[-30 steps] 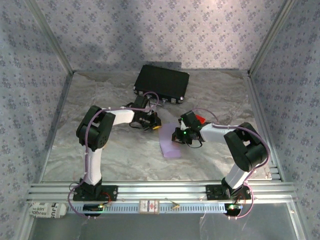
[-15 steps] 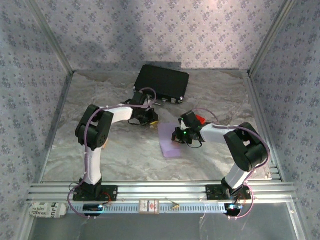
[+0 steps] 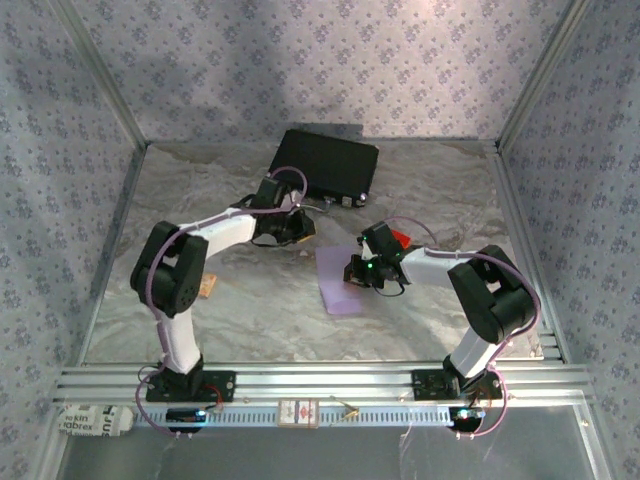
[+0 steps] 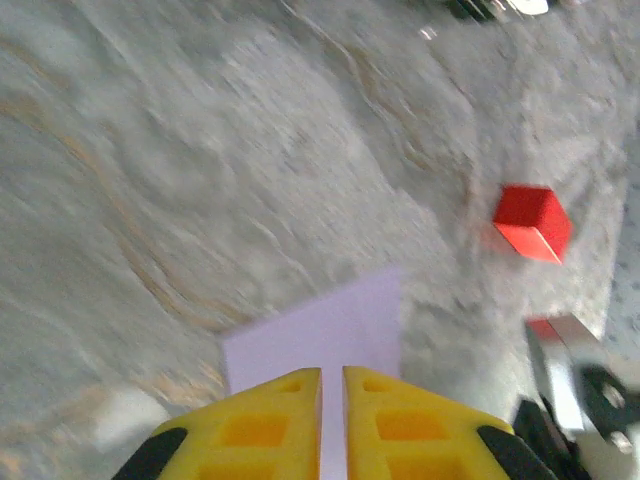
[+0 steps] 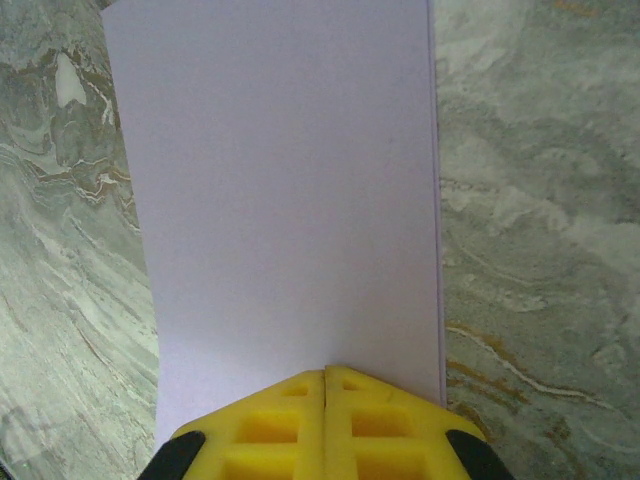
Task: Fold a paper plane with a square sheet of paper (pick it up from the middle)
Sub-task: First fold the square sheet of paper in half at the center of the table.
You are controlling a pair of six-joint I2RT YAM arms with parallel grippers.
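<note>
The square sheet of paper (image 3: pixel 336 288) lies folded into a pale lilac rectangle at mid-table. My right gripper (image 3: pixel 356 272) is shut, and its yellow tips (image 5: pixel 326 372) sit on the sheet's (image 5: pixel 280 180) near edge. My left gripper (image 3: pixel 298 230) hovers back and to the left of the sheet, near the black case. In the left wrist view its yellow fingers (image 4: pixel 270 400) stand a narrow crack apart with nothing between them, and the sheet (image 4: pixel 320 325) lies just beyond them.
A black case (image 3: pixel 325 165) lies at the back of the table. A small red block (image 3: pixel 400 238) (image 4: pixel 532 222) sits just behind my right wrist. A small tan piece (image 3: pixel 208 287) lies beside the left arm's elbow. Metal rails edge the table.
The left arm has swung back and left, away from the sheet toward the black case, and its jaws have parted slightly. The sheet's far end now lies flatter. The right arm has not moved.
</note>
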